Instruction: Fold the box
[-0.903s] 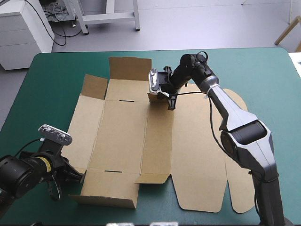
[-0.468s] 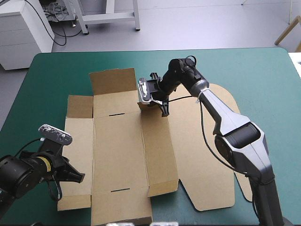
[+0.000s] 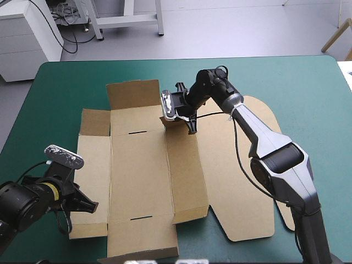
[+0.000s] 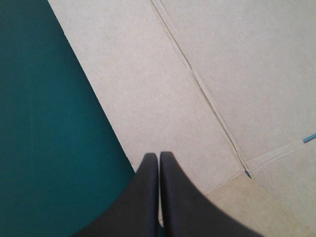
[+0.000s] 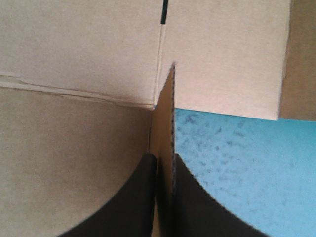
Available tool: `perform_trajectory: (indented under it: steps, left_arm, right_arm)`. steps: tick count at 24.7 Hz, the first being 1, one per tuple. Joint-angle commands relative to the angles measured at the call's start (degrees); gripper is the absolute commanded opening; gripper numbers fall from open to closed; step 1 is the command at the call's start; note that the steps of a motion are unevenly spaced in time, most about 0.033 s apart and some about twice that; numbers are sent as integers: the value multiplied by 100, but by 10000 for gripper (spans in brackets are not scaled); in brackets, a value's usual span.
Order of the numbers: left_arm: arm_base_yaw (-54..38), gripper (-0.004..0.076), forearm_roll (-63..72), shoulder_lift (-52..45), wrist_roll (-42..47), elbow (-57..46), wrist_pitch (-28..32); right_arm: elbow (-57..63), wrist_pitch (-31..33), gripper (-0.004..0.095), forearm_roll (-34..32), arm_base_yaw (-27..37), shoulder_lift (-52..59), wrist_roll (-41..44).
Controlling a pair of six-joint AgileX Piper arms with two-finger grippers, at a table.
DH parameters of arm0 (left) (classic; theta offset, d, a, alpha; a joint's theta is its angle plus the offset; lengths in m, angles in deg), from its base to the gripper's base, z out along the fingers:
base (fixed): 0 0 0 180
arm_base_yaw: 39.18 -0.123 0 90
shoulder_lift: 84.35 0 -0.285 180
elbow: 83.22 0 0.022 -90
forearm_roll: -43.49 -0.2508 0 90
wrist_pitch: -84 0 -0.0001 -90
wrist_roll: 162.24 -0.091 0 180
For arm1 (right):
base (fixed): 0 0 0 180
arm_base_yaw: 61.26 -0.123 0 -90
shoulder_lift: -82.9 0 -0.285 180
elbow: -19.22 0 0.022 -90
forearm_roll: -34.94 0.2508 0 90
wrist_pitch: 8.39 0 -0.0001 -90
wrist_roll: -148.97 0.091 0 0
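Right wrist view | box (image 5: 89, 54) flap inside right pincer (image 5: 165, 160)

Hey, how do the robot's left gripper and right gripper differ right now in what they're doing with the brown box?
Grip: the right gripper is starting to open around an upright flap of the box; the left gripper is shut with nothing between its fingers.
Place: the right gripper is at the box's far end; the left gripper is at its near left edge, tips over flat board beside the teal-green cover.
Shared: both pairs of fingers are close together.
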Motion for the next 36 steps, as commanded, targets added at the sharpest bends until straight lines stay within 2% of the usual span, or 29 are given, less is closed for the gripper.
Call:
perform_trajectory:
  steps: [1, 3, 6, 13, 15, 17, 20, 22, 25, 28, 31, 36]
  left_arm:
    - [41, -10, -126, -9, 46, 202, 165]
    - [41, -10, -135, -9, 46, 202, 165]
    - [41, -10, -159, -9, 46, 202, 187]
    - [41, -10, -196, -9, 46, 202, 187]
    - [41, -10, -196, -9, 46, 202, 166]
    - [41, -10, -196, -9, 46, 202, 116]
    - [41, -10, -196, -9, 46, 202, 100]
    - [41, -10, -196, -9, 46, 202, 100]
    - [41, -10, -238, -9, 46, 202, 100]
    - [41, -10, -250, -9, 0, 202, 58]
    - [41, -10, -307, -9, 0, 202, 33]
    - [41, -10, -306, -9, 23, 251, -41]
  right_arm:
    - [-189, -298, 265, -92, 7, 372, 276]
    - [-189, -321, 410, -148, 7, 372, 417]
    - [-189, -334, 531, -157, 7, 382, 716]
    - [-686, -323, 536, -157, 7, 788, 2039]
    - [-935, -243, 536, -157, 7, 994, 2804]
    - [-1080, -117, 532, -160, 7, 1232, 3936]
    - [-1090, 6, 472, -400, 7, 1471, 4724]
    - [-1090, 318, 394, -1006, 7, 1638, 5279]
    - [-1079, 370, 253, -1987, 7, 1779, 6373]
    - [-1079, 370, 107, -2411, 7, 1909, 6951]
    - [-1054, 370, -21, -2647, 7, 2067, 7162]
    - [-589, 370, -20, -3038, 140, 2487, 7448]
